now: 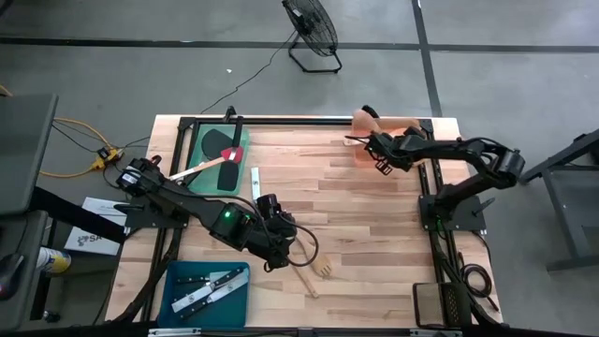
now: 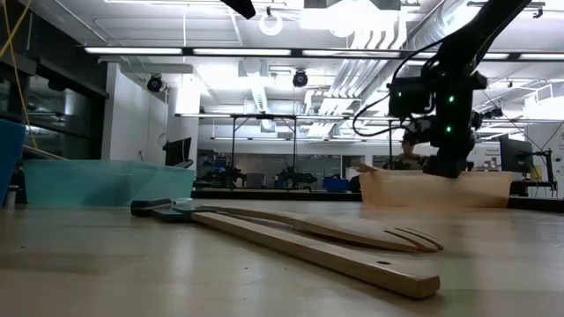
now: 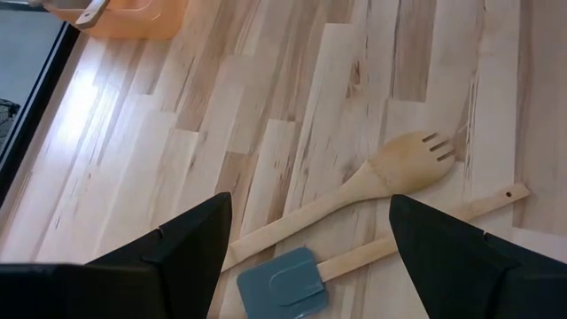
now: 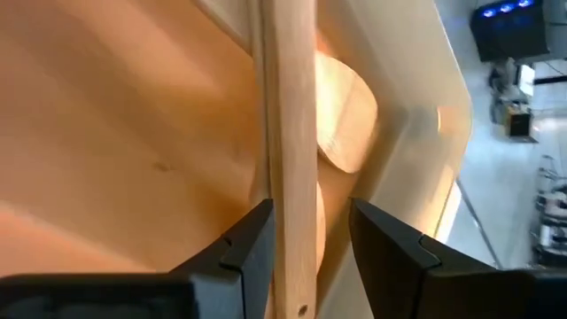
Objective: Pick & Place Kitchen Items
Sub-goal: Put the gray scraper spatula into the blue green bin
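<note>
My right claw (image 1: 372,142) hangs over the orange tray (image 1: 412,128) at the far right corner of the butcher-block table (image 1: 374,225). A wooden spoon (image 4: 292,159) stands between my fingers there, its bowl down against the tray's wall; the jaws are parted a little on either side of the handle, and I can't tell whether they still pinch it.

My left claw (image 1: 281,245) sits wide open, holding nothing, above the near middle of the table. Just beyond its fingers lie a slotted wooden spoon (image 3: 390,173) and a grey spatula (image 3: 283,282) on a wooden handle, side by side on the pale planks.

Far left, the green tray (image 1: 201,173) carries spatulas, one red-headed (image 1: 232,154). Near left, the teal tray (image 1: 178,281) holds black-handled knives (image 1: 211,285). One knife (image 1: 255,181) lies on the bare wood beside the green tray.

Beyond the table: grey concrete floor, a black fan (image 1: 312,30), a yellow cable. From table height, a bright workshop with strip lights and ducts overhead.
</note>
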You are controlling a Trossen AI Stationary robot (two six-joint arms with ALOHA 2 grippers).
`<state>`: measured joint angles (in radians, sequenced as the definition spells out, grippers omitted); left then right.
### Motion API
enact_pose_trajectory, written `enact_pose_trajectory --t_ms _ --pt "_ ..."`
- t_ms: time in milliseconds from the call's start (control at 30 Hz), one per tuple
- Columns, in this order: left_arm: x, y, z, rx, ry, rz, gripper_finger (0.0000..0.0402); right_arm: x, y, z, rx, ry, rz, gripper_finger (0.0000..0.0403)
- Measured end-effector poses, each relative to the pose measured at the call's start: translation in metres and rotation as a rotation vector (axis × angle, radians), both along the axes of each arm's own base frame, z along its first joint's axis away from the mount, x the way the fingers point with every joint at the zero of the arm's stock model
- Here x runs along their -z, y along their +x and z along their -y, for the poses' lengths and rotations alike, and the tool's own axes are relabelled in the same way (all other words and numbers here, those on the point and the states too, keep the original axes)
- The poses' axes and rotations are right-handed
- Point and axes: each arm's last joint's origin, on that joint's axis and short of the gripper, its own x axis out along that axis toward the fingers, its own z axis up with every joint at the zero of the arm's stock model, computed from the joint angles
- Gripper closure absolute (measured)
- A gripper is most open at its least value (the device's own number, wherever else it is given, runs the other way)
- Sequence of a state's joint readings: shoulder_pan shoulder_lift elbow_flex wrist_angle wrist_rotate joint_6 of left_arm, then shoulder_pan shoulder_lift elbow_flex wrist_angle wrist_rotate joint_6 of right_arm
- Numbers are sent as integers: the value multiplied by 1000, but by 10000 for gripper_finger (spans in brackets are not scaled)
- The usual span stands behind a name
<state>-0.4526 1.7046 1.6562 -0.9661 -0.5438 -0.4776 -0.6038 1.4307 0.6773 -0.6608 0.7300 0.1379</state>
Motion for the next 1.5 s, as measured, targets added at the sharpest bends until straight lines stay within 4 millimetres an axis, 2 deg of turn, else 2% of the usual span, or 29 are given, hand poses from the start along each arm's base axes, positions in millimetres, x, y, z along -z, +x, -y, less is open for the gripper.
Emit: enact_pose_trajectory --t_ms 167,400,567,800,1000,1500 --pt "0 0 0 -1 -1 0 100 -20 -1 -11 -26 -28 116 264" --pt "0 0 -1 -41 5 20 100 -53 -8 -29 -56 6 413 264" --pt "3 -4 -3 4 49 -51 100 -72 -16 -43 -137 113 624 264" --pt "22 1 0 83 131 -185 100 -91 -24 -64 -283 267 823 269" --pt "39 13 3 173 149 -266 100 -100 -29 -78 -387 322 896 269" --pt "99 51 -15 533 92 -537 100 -108 -31 -101 -555 389 935 270"
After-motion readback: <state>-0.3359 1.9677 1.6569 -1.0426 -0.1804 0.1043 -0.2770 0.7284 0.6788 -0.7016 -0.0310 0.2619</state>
